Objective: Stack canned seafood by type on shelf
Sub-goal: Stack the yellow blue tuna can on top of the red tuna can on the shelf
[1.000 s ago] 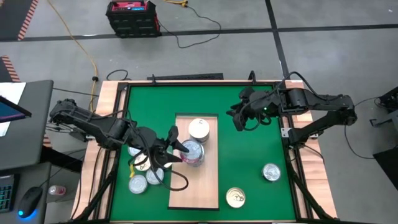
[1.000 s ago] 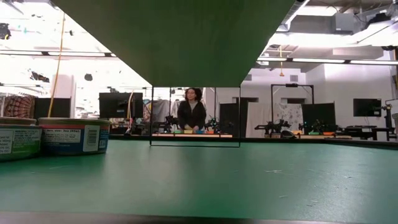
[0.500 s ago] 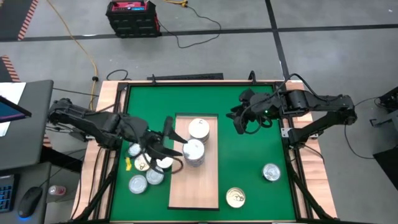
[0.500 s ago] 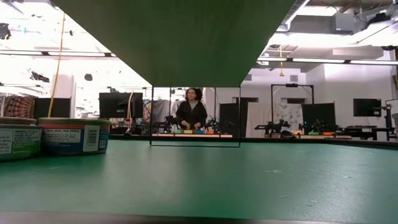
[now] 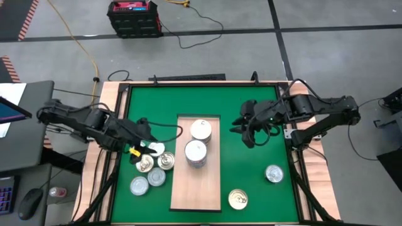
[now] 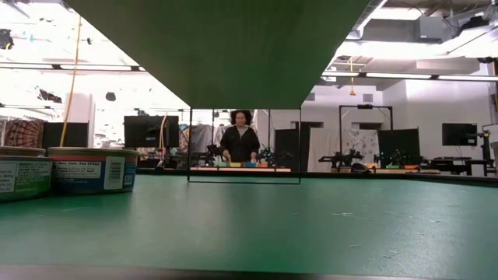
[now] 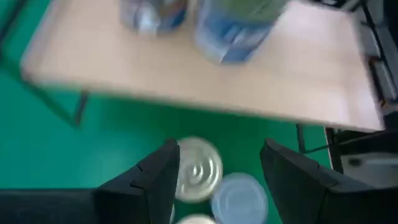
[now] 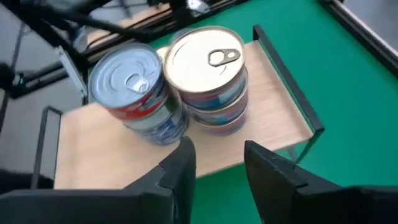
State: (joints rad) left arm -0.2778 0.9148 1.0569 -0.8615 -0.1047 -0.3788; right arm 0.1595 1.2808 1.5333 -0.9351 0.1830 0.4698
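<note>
The left gripper (image 5: 139,143) has pulled back off the shelf (image 5: 196,191) to the loose tins on the green mat (image 5: 251,176) beside the shelf's left edge, leaving a silver-topped stack (image 5: 195,152) standing free on the shelf where, a second ago, its jaws were still around it. That stack now sits just in front of the gold-topped stack (image 5: 201,130), touching or nearly so, which I judge to mean one placement is finished and another pickup is starting. The left jaws stand well open and empty, with a gold-lidded tin (image 7: 196,171) and a bluish tin (image 7: 238,196) lying between and just beyond the fingers. The right gripper (image 5: 250,132) hovers over the mat off the shelf's right edge, jaws partly open, holding nothing, facing both stacks. Two more tins (image 5: 274,173) lie on the mat well right of the shelf.
</note>
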